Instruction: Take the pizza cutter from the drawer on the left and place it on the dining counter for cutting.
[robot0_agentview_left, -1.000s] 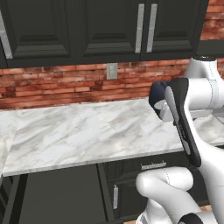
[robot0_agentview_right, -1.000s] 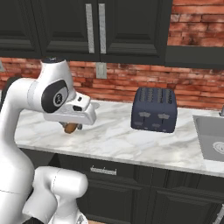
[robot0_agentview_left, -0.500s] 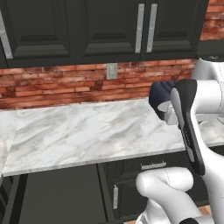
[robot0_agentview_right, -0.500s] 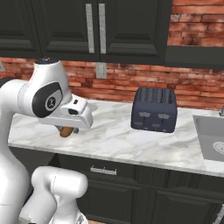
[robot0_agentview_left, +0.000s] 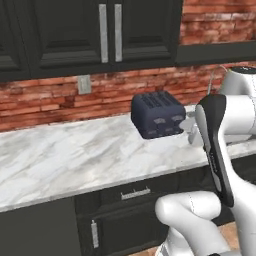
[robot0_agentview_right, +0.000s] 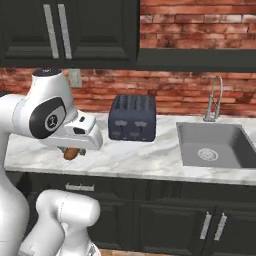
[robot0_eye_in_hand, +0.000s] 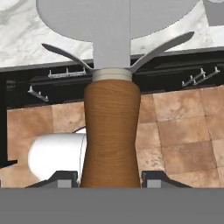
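Wooden-handled, your pizza cutter (robot0_eye_in_hand: 111, 131) stands clamped between the two fingertips of your pincer (robot0_eye_in_hand: 111, 179), blade pointing away from the hand, held up in the air above the floor in front of the marble surface

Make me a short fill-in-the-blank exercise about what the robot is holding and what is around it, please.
1. The gripper is shut on the wooden handle of the pizza ____.
2. The dark toaster stands on the marble ____.
3. In the right base view, the sink lies to the ____ of the toaster.
4. The wall behind the toaster is made of ____.

Missing words: cutter; worktop; right; brick
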